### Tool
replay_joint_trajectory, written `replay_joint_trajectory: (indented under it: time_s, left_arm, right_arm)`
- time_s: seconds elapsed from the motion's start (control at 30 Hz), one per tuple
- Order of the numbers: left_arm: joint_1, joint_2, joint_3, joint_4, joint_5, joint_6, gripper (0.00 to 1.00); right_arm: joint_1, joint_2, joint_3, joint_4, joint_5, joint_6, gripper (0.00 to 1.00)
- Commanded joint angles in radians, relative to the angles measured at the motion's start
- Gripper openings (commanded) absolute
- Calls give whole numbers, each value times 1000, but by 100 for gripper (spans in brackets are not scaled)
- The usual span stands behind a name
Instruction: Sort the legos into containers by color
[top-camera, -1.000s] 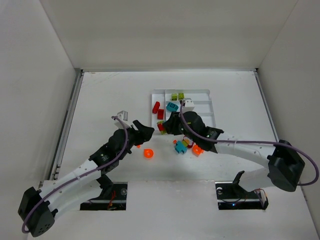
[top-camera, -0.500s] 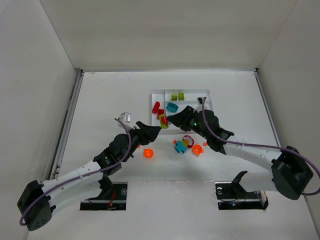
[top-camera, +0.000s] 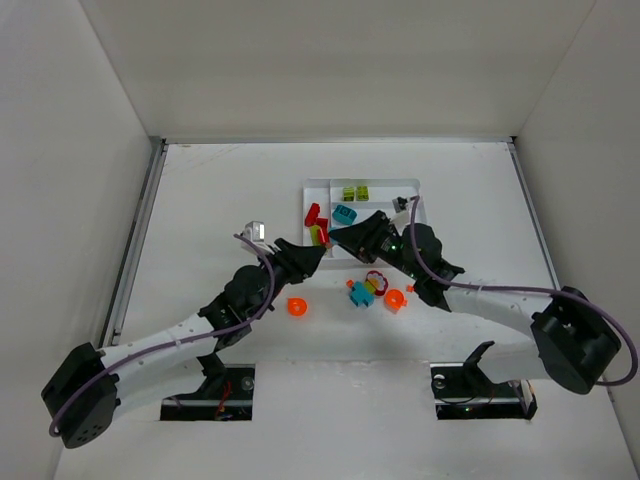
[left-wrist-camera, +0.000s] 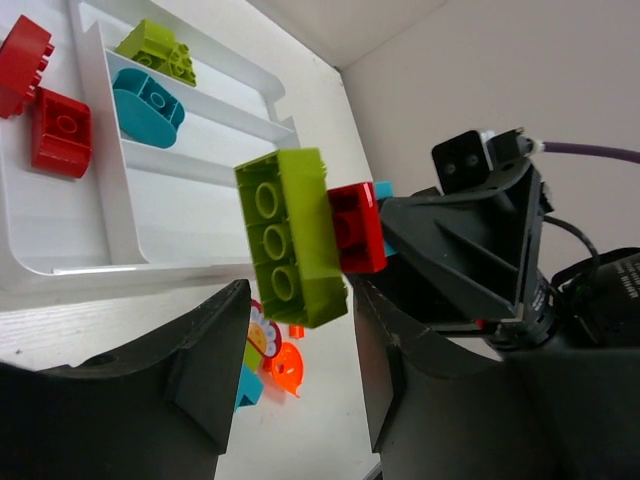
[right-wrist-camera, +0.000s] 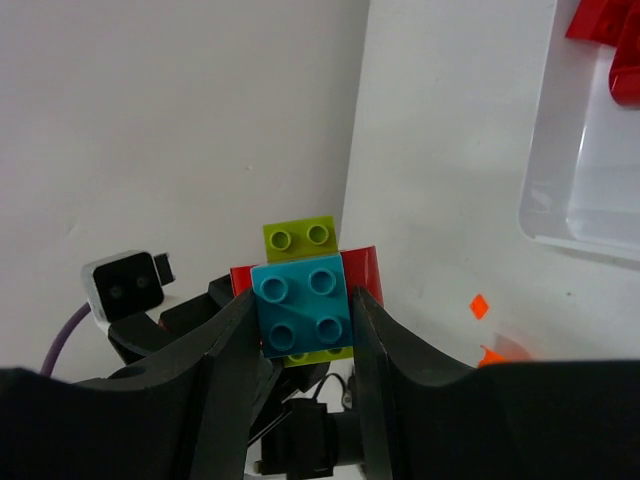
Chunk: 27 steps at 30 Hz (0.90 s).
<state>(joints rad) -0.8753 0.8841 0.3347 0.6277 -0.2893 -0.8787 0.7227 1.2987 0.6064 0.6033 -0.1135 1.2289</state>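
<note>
Looks like splitting a joined stack (left-wrist-camera: 332, 232) over the tray's (left-wrist-camera: 110, 215) near edge, right jaws clamping the teal brick (right-wrist-camera: 302, 305), left jaws narrow around the green brick (left-wrist-camera: 290, 238), grip unclear; needs firm pinch, then pulling apart.

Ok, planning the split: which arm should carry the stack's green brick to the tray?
Left. The left gripper is closing on the green brick; the right gripper is clamped on the teal brick at the stack's far end.
</note>
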Motion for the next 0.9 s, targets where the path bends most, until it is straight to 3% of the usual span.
replay_joint_trajectory:
  time_s: [0.0, 0.3, 0.5, 0.87]
  left_arm:
    - [-6, 13, -16, 153, -8, -6, 42]
    - [-6, 32, -29, 213, -10, -29, 45]
    - [-3, -16, -46, 181, -34, -42, 54]
    - [14, -22, -43, 148, -27, -155, 53]
  right_arm:
    - [-4, 23, -10, 162, -51, 81, 21]
    - [-22, 83, -51, 371, -94, 213, 21]
    - [-38, 85, -57, 375, -80, 198, 21]
    - [-42, 109, -51, 424, -83, 219, 21]
